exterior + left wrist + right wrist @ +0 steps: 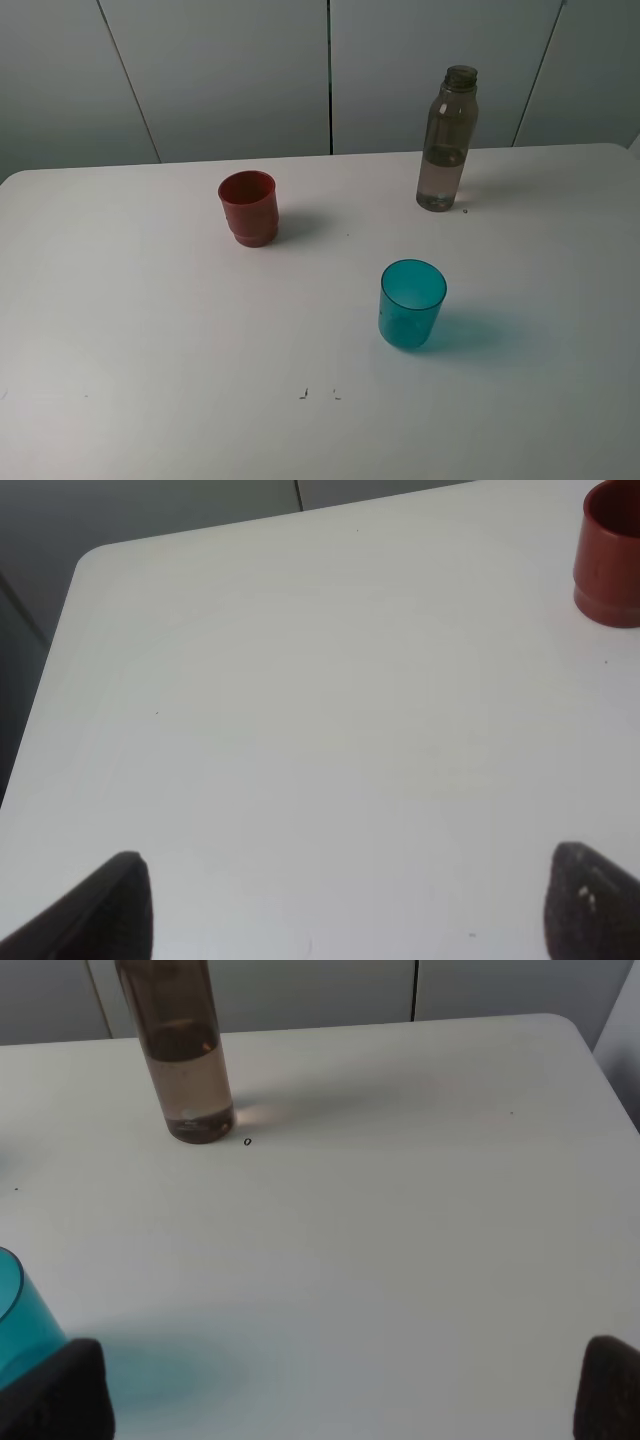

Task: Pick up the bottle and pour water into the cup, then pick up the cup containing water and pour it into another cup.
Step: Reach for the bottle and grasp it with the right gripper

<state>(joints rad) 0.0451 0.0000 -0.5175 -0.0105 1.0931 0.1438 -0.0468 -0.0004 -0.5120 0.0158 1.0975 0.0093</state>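
A tall smoky grey-brown bottle (447, 140) without a cap stands upright at the back right of the white table (150, 330), partly filled with water; it also shows in the right wrist view (180, 1050). The teal translucent cup (411, 303) stands upright nearer the front, its edge in the right wrist view (18, 1320). The dark-red ridged cup (248, 207) stands at the back left, also in the left wrist view (610, 555). No arm shows in the high view. The left gripper (345, 905) and the right gripper (345, 1390) are both open and hold nothing.
Grey wall panels (330, 70) rise behind the table's far edge. A tiny dark speck (465, 211) lies beside the bottle. Small marks (303, 394) sit near the table's front.
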